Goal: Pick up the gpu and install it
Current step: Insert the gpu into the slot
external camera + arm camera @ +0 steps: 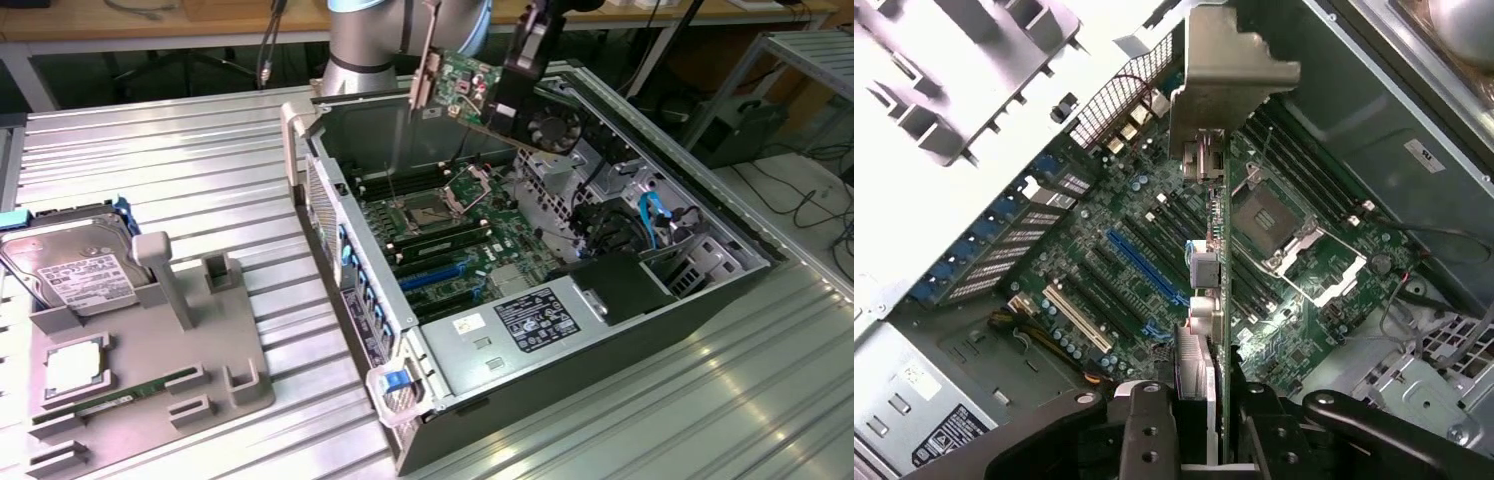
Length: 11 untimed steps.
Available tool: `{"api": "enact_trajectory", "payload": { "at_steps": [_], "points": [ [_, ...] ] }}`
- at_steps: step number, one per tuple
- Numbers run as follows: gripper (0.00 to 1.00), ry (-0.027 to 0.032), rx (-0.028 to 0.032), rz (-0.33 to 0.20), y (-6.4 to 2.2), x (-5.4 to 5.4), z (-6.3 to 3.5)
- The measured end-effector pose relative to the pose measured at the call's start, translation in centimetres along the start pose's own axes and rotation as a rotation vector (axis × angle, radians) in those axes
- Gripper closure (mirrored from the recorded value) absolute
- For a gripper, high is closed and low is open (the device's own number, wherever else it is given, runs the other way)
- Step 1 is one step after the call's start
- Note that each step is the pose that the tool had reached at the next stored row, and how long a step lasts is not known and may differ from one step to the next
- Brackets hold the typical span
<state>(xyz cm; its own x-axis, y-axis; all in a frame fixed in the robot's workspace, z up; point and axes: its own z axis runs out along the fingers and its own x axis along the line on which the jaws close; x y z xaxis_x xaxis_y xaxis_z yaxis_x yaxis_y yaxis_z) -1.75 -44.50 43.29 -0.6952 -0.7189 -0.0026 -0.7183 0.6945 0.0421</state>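
1. Exterior view: claw (pixel 523 70) clamps the gpu (pixel 497 98), tilted, in the air above the open case (pixel 327 190).
2. Wrist view: gpu edge-on between the fingers (pixel 1144 420), over the motherboard (pixel 1104 260), not touching it.

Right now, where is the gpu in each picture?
Exterior view: the gpu hangs tilted in the air above the open computer case, near the picture's top middle.
Wrist view: the gpu is seen edge-on, held in the gripper, over the motherboard.
Shared landmark: the square CPU socket, below the card in the exterior view and beside its edge in the wrist view.
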Motion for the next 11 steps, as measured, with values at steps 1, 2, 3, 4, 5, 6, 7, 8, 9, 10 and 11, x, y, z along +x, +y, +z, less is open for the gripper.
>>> {"api": "enact_trajectory", "payload": {
  "at_steps": [1,2,3,4,5,6,7,8,9,10,11],
  "points": [
    [0.72,0.0005,0.0000,-0.012,0.00,0.00,0.00],
    [0.72,0.0009,0.0000,-0.023,0.00,0.00,0.00],
    [0.72,0.0014,-0.0001,-0.035,0.00,0.00,0.00],
    [0.72,0.0018,-0.0001,-0.045,0.00,0.00,0.00],
    [0.72,0.0024,-0.0001,-0.056,0.00,0.00,0.00],
    [0.72,0.0028,-0.0002,-0.066,0.00,0.00,0.00],
    [0.72,0.0031,-0.0002,-0.076,0.00,0.00,0.00],
    [0.72,0.0036,-0.0003,-0.087,0.00,0.00,0.00],
    [0.72,0.0040,-0.0002,-0.097,0.00,0.00,0.00],
    [0.72,0.0045,-0.0003,-0.110,0.00,0.00,0.00],
    [0.72,0.0049,-0.0003,-0.118,0.00,0.00,0.00]
  ]
}}
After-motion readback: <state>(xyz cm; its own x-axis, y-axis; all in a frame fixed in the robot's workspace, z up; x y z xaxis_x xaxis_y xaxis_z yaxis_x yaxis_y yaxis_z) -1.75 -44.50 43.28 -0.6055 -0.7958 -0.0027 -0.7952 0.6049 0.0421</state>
